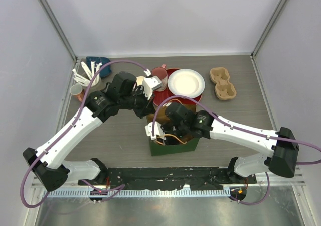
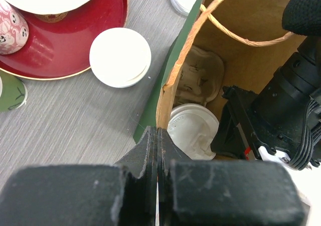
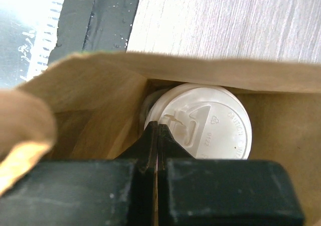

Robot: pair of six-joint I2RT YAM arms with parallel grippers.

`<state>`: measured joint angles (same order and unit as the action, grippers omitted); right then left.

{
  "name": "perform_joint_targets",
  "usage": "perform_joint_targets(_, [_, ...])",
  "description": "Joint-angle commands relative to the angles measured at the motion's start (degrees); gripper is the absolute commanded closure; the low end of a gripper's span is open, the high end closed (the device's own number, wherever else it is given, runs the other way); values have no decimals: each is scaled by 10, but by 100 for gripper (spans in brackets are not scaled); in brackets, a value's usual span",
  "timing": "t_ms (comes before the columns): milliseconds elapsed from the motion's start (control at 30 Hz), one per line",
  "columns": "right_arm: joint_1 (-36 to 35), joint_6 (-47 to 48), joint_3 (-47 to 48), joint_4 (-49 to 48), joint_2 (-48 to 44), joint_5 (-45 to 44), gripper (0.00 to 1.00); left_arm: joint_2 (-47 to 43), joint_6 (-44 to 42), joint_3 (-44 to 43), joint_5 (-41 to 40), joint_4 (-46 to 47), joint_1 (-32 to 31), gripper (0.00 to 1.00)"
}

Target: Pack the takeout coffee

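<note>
Table [image 1: 125, 140] | left gripper [image 2: 157, 131] pinches bag [image 2: 235, 65] | right gripper [image 3: 157, 129], seemingly closed, over cup [image 3: 205, 125]

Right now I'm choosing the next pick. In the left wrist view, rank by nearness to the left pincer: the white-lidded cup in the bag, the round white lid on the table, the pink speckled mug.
1. White-lidded cup, right of the left pincer, inside the brown paper bag.
2. Round white lid, up-left on the table.
3. Pink speckled mug, far left on the red tray.
</note>
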<state>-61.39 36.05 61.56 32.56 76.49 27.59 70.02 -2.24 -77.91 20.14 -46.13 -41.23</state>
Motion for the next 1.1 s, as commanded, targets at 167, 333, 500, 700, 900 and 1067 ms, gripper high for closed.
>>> perform_joint_targets(167, [0, -30, -17, -17, -17, 36, 98, 4, -16, -13, -5, 26, 0, 100])
perform_joint_targets(333, [0, -35, 9, -7, -28, 10, 71, 1, -26, -11, -5, 28, 0, 100])
perform_joint_targets(500, [1, -26, 37, 15, -25, 0, 59, 0, -31, -14, -4, 28, 0, 100])
perform_joint_targets(700, [0, -12, 56, 29, -24, -17, 55, -1, -42, -15, -3, 30, 0, 100])
perform_joint_targets(900, [1, 0, 52, 40, -24, -29, 54, -8, -34, -35, 8, 41, 0, 100])
perform_joint_targets(1067, [0, -4, 58, 37, -26, -43, 53, -30, -15, -29, 38, 68, 0, 98])
